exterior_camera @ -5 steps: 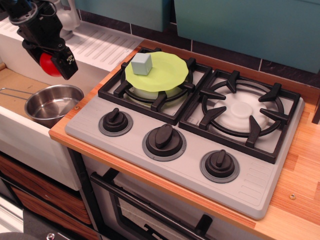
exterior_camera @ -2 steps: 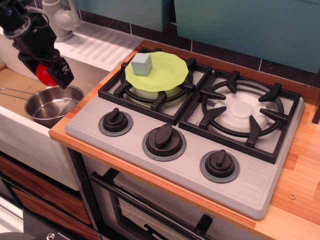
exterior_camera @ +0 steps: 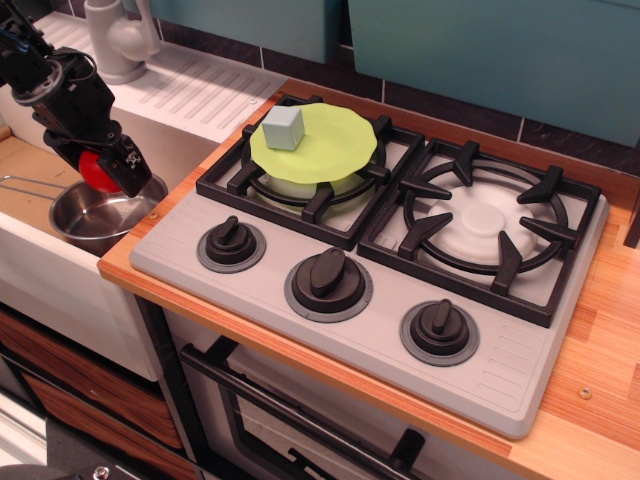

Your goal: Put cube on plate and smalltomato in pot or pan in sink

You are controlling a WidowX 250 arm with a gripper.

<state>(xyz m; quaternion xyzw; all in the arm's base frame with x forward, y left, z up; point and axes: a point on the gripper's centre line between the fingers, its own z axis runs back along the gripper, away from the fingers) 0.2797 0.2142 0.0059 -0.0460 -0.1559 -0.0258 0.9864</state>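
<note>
The pale grey-blue cube (exterior_camera: 284, 128) sits on the lime-green plate (exterior_camera: 325, 145), which rests on the left rear burner of the stove. My black gripper (exterior_camera: 100, 172) is at the far left, shut on the red smalltomato (exterior_camera: 97, 173), holding it just over the rim of the shiny steel pot (exterior_camera: 95, 218). The pot stands in the white sink (exterior_camera: 40, 265), its thin wire handle pointing left. Part of the tomato is hidden by the fingers.
A white faucet (exterior_camera: 112, 35) and ribbed drainboard (exterior_camera: 195, 85) lie behind the sink. The grey stove has three black knobs (exterior_camera: 329, 275) in front and a second burner with a white cap (exterior_camera: 483, 220) at right. Teal bins stand along the back wall.
My gripper has moved down with the tomato, from well above the sink to just over the pot's rim.
</note>
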